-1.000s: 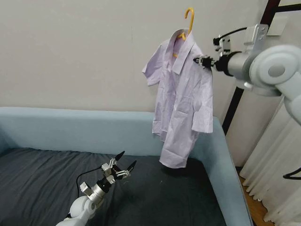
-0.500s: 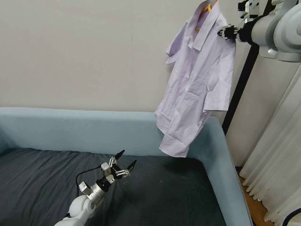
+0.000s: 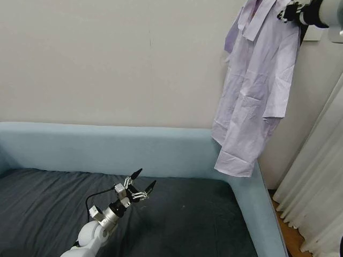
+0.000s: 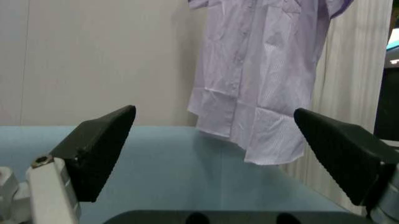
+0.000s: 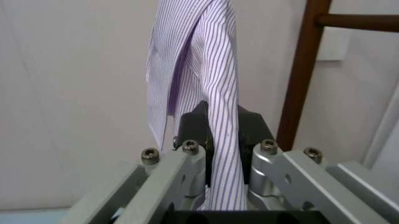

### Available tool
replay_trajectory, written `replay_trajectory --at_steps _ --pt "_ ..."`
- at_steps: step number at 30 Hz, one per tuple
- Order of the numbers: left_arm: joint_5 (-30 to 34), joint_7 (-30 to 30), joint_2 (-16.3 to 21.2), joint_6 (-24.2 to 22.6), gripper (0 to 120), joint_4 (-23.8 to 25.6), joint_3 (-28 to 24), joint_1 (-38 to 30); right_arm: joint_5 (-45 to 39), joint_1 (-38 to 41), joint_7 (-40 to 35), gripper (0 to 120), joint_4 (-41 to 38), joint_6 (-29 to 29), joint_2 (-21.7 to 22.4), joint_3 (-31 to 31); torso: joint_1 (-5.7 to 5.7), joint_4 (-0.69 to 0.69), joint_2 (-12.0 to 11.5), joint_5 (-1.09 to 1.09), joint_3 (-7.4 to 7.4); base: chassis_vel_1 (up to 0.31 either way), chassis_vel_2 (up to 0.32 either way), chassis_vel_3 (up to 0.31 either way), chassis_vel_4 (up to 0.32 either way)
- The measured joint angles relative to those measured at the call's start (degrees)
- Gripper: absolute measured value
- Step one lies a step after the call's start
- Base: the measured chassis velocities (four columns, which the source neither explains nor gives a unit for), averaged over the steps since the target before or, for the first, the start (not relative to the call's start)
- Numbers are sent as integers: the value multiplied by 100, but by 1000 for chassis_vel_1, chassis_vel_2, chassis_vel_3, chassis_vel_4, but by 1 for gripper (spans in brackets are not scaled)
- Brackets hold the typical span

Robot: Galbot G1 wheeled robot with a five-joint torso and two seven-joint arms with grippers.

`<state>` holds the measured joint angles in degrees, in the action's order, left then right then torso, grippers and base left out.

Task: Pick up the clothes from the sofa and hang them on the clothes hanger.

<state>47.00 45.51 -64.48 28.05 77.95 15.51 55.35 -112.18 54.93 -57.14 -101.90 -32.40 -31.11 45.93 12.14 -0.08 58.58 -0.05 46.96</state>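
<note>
A pale lilac striped shirt point(image 3: 257, 91) hangs in the air at the upper right, above the sofa's right end. My right gripper point(image 3: 285, 12) is shut on the shirt's shoulder near the collar. In the right wrist view the striped fabric point(image 5: 218, 70) runs down between the closed fingers of the right gripper point(image 5: 219, 140). My left gripper point(image 3: 137, 185) hovers open low over the dark seat, far from the shirt. The left wrist view shows the left gripper's black fingers point(image 4: 100, 144) spread wide, with the shirt point(image 4: 262, 84) beyond them.
The light blue sofa point(image 3: 107, 147) with a dark seat cushion point(image 3: 182, 225) spans the lower view. A brown wooden pole point(image 5: 305, 70) stands right behind the shirt. White curtains point(image 3: 321, 176) hang at the right, past the sofa's arm.
My right arm has carried the shirt up and to the right, and its yellow hanger hook has gone out of the top of the view. The left arm has stayed put.
</note>
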Motion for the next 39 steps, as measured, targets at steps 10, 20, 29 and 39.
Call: replay_trajectory --at_steps 10,20,29,39 --pt "-1 -2 -5 44 100 45 -79 4 -186 21 -1093 7 -351 401 345 355 0 0 0 1 0 0 0 0 0" --pt "7 -23 51 131 100 4 -93 -30 16 -16 -1684 7 -96 130 267 684 0 -1 0 1 1 0 0 0 0" --pt "31 -21 115 246 100 -51 151 103 435 -213 -1698 7 662 46 -195 692 0 1 0 0 1 0 0 0 0" --pt "70 6 224 307 100 -104 309 138 974 -659 -1326 7 1721 93 -579 311 0 0 0 0 1 0 0 0 0"
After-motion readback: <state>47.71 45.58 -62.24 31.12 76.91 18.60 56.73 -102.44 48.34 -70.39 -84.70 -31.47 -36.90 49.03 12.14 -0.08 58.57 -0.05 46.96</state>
